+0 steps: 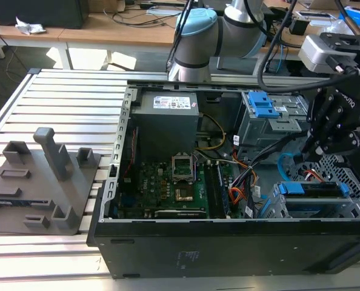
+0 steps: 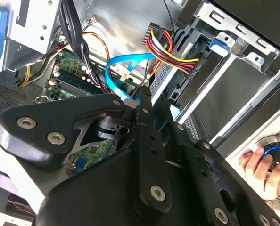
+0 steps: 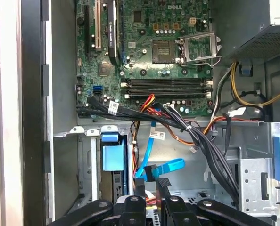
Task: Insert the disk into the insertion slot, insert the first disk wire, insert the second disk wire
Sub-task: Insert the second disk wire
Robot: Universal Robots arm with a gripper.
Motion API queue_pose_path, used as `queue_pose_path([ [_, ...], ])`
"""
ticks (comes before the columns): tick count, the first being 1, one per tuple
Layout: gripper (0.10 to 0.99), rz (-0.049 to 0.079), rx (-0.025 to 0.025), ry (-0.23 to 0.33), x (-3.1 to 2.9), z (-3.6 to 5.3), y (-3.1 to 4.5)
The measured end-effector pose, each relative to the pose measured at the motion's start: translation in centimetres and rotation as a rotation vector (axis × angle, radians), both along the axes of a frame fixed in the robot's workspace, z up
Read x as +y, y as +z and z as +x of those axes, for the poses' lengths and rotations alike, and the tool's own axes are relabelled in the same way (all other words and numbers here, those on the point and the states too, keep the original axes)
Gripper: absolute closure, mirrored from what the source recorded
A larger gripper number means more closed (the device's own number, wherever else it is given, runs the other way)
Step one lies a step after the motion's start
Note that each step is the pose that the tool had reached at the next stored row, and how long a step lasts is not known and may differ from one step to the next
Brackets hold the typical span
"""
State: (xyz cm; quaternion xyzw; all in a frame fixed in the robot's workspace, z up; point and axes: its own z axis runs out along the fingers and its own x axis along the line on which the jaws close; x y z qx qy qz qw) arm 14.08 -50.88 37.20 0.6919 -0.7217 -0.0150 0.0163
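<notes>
Your gripper is part open and still near the plug end of the light-blue wire, holding nothing yet, probably to grasp it for the drive's connector. The disk already sits in the insertion slot, at the exterior view's right.

Shows a robotics laboratory or electronics workshop. Sets an open black metal desktop computer case, green motherboard exposed, on a silver slotted aluminium-profile table, beside a grey moulded plastic fixture plate. Includes a grey industrial robot arm with pale blue joint caps and, behind it, light wooden benches strewn with dark cables. Catches a person's hand on a blue-ringed round knob in the second wrist view.
</notes>
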Motion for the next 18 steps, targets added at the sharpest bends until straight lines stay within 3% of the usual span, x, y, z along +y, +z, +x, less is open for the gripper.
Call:
queue_pose_path([
  [6, 0.847, 0.000, -0.0001, 0.013, 0.97, -0.15, 0.01],
  [14, 0.847, -0.002, 0.0000, 0.113, 0.91, -0.88, -0.06],
  [18, 0.847, -0.002, 0.0000, 0.133, 0.64, -1.17, -0.22],
])
